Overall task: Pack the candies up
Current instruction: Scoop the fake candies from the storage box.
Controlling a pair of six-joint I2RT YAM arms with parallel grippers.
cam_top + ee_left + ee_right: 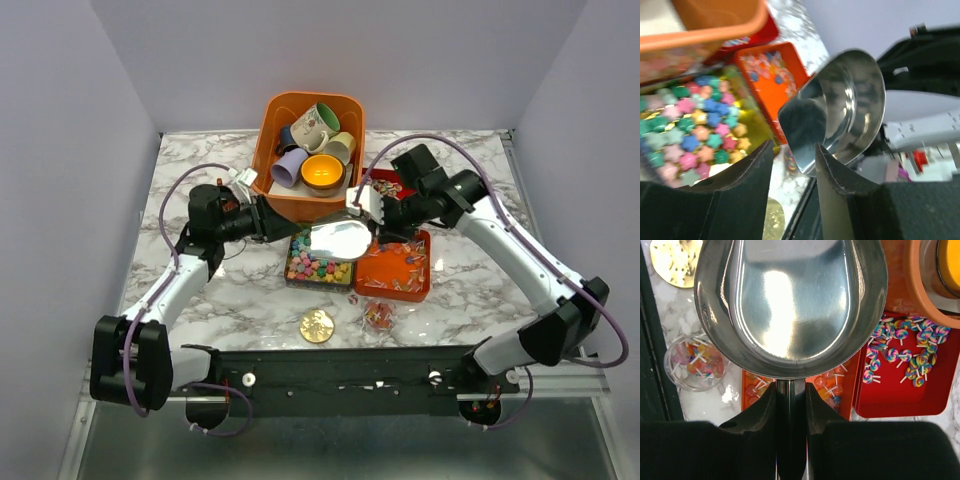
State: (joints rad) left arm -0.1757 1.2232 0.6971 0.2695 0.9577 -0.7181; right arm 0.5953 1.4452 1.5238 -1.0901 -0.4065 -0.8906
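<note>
From above, one orange bin at 12 o'clock on the marble table holds five mugs. There is one steel scoop at the centre, and the right gripper is clenched on its handle from 1 o'clock. The left gripper sits at the scoop's 9 o'clock. Three trays ring the scoop. A red tray of swirled lollipops lies at 1 o'clock. A dark tray of star-shaped candies lies at 7 o'clock, its far edge covered by the scoop. An orange tray of orange-red sweets lies at 4 o'clock. One gold disc lies at 6 o'clock, with one clear cup of more sweets just at its 3 o'clock. In the left wrist view, the two fingers stand parted and released, table showing through the gap. The scoop's rim is just past the tips, and the star-shaped candies are at 9 o'clock. In the right wrist view, both fingers pinch the handle. The scoop's bowl fills 12 o'clock and hides most of the orange tray. The lollipops show at 3 o'clock and the cup at 9 o'clock.
</note>
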